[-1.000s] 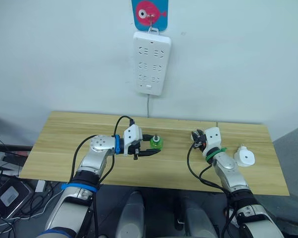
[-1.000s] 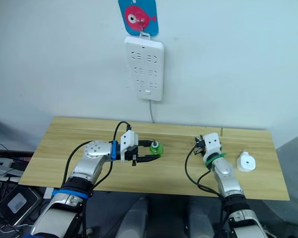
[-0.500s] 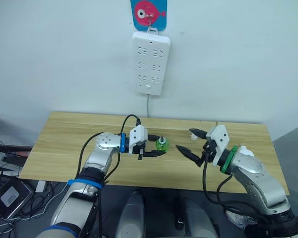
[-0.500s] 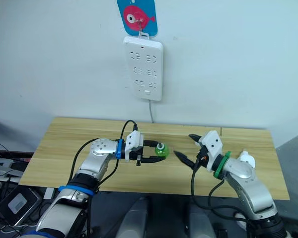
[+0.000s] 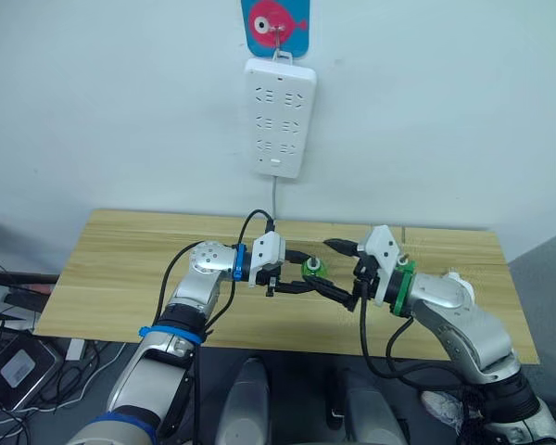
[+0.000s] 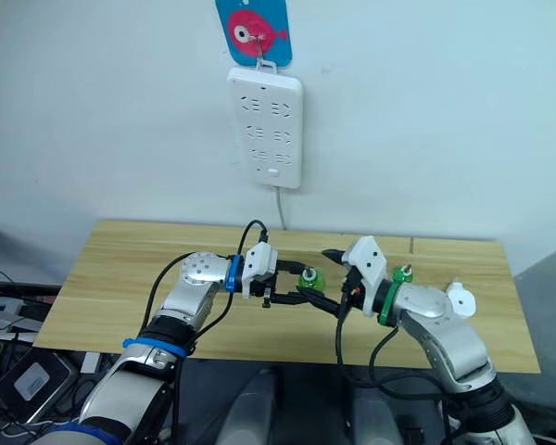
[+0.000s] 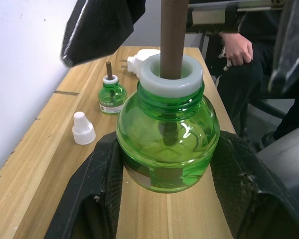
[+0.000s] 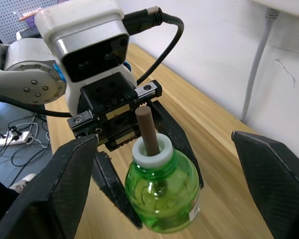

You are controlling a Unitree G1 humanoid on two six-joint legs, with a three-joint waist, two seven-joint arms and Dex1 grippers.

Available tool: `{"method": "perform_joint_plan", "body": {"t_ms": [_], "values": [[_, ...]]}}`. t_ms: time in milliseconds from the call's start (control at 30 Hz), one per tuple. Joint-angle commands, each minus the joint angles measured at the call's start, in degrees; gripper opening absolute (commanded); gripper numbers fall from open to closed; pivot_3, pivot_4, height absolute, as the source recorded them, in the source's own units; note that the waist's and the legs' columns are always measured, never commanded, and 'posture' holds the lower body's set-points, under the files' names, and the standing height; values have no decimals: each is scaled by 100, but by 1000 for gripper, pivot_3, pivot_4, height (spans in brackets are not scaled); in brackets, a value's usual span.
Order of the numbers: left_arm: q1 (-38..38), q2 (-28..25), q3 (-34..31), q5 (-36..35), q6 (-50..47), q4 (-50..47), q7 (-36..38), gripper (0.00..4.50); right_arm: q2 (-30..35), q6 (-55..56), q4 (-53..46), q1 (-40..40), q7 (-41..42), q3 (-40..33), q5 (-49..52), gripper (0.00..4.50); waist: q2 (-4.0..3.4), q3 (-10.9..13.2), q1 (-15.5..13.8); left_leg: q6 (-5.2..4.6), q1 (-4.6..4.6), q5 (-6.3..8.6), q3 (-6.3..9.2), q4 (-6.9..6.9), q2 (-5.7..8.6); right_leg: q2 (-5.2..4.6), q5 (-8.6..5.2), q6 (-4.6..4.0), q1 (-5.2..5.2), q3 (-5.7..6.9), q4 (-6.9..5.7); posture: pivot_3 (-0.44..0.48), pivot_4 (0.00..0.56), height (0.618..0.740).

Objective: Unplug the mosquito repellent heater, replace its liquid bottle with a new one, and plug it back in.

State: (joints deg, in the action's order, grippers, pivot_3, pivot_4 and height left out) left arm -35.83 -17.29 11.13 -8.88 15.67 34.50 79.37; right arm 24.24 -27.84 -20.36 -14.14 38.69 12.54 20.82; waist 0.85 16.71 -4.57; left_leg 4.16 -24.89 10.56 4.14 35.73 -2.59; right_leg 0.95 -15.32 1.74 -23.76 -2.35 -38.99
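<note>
A green liquid bottle [image 5: 310, 270] with a white collar and brown wick is upright over the table's middle, with my left gripper [image 5: 305, 272] shut on its belly. My right gripper [image 5: 339, 270] is open, one finger on each side of that bottle and clear of it; its fingers [image 8: 60, 189] stand far apart. The white mosquito repellent heater [image 6: 461, 298] lies unplugged on the table at the right, behind my right arm. A second green bottle [image 6: 404, 273] stands near it, and a small white cap [image 7: 82, 128] lies beside that one.
A long white power strip [image 5: 280, 116] hangs on the wall above the wooden table [image 5: 120, 269], its cord running down behind. A person's hand [image 7: 236, 47] is beyond the table's right end. Cables and a box lie on the floor at the left.
My right arm swung left from beside the heater, its fingers opening around the held bottle. My left gripper carried the bottle a little to the right.
</note>
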Motion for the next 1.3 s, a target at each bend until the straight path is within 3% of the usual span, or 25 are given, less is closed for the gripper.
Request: {"method": "perform_joint_plan", "body": {"t_ms": [33, 267, 300, 400, 667, 867, 1100, 1300], "values": [[-50, 63, 11, -67, 79, -92, -35, 2171, 31, 255, -20, 17, 110, 54, -145, 3215, 0, 0, -1, 0, 0, 0, 0, 0, 0, 0, 0, 0, 0, 0, 0, 279, 273, 740], [-70, 109, 5, -66, 60, -69, -100, 2171, -54, 402, 13, 39, 120, 43, -268, 912, 0, 0, -1, 0, 0, 0, 0, 0, 0, 0, 0, 0, 0, 0, 0, 278, 272, 740], [-69, 114, 1, -75, 38, -68, -109, 2171, -60, 395, 3, 42, 127, 30, -262, 839, 0, 0, -1, 0, 0, 0, 0, 0, 0, 0, 0, 0, 0, 0, 0, 278, 272, 740], [-83, 145, -35, -71, 41, -43, -211, 2171, -400, -103, -63, 64, -173, -367, 263, 839, 0, 0, -1, 0, 0, 0, 0, -1, 0, 0, 0, 0, 0, 1, 0, 271, 273, 740], [411, 345, -473, -657, -1238, -1448, -1224, 4500, -1635, -1995, -252, 134, -2096, -2331, 2451, 839, 0, 0, 4, 1, -3, 0, 5, -2, -3, -5, 1, 0, 2, 1, 2, 255, 271, 740], [1071, 949, -373, -582, -1392, -2523, -2401, 4500, -2490, -2406, -43, 276, -3855, -3642, 4788, 839, -1, 0, -1, 1, -3, 0, 10, -7, -3, -7, 0, 0, 1, 6, 0, 273, 259, 740], [1334, 1458, 19, -279, -1044, -2687, -3087, 4500, -2378, -2456, -174, 451, -4719, -3521, 6399, 839, -2, -2, 5, 0, -2, 0, 3, -4, -2, -3, 0, 0, 0, -1, 0, 276, 242, 740], [1210, 1524, 64, -300, -958, -2500, -3234, 4500, -2010, -2272, -198, 536, -5028, -3269, 6964, 839, -2, -3, 8, -1, -3, 0, 1, -6, -1, -2, 0, 1, -1, -1, 2, 280, 238, 740]]}}
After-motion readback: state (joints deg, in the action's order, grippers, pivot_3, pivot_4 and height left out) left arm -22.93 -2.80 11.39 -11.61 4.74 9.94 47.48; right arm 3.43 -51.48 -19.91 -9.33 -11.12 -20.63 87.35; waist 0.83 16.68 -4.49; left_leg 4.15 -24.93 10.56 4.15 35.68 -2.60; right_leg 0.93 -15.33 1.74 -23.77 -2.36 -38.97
